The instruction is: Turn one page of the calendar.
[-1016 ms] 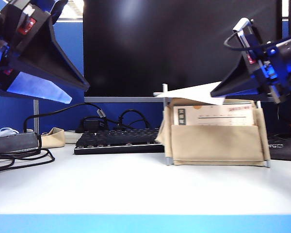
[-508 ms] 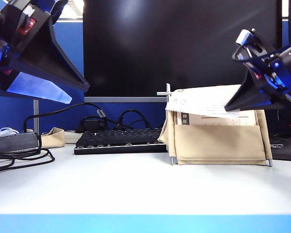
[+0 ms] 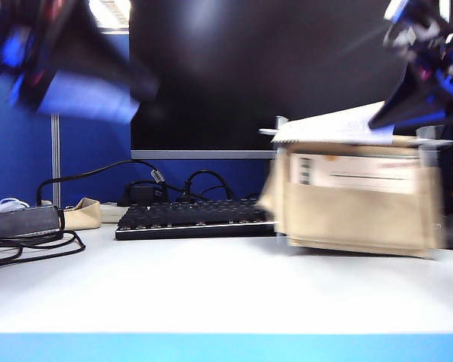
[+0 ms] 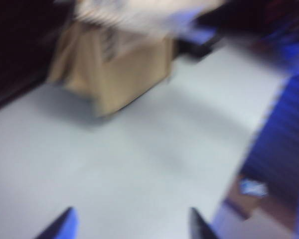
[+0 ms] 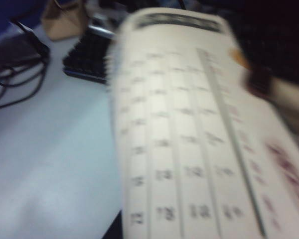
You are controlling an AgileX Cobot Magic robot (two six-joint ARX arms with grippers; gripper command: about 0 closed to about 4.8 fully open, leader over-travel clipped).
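A white surface (image 3: 211, 286) fills the lower part of the exterior view, with a large dark monitor (image 3: 272, 68) behind it. The calendar (image 3: 359, 204) stands on the surface at the right of that view, to the right of the black keyboard (image 3: 192, 219); its beige stand looks blurred. One white sheet (image 3: 336, 128) is lifted above the top of the stand, lying roughly level. The right hand (image 3: 389, 121) is at the upper right, clenched on the right end of this sheet; in the right wrist view the printed sheet (image 5: 189, 139) fills most of the picture. The left hand (image 3: 68, 68) hangs high at the left, well apart from the calendar, blurred. In the left wrist view its two fingertips (image 4: 65, 226) stand apart with nothing between them, above the bare surface (image 4: 139, 164), and the calendar (image 4: 124, 64) shows farther off. A bundle of black cables (image 3: 30, 241) lies at the far left.
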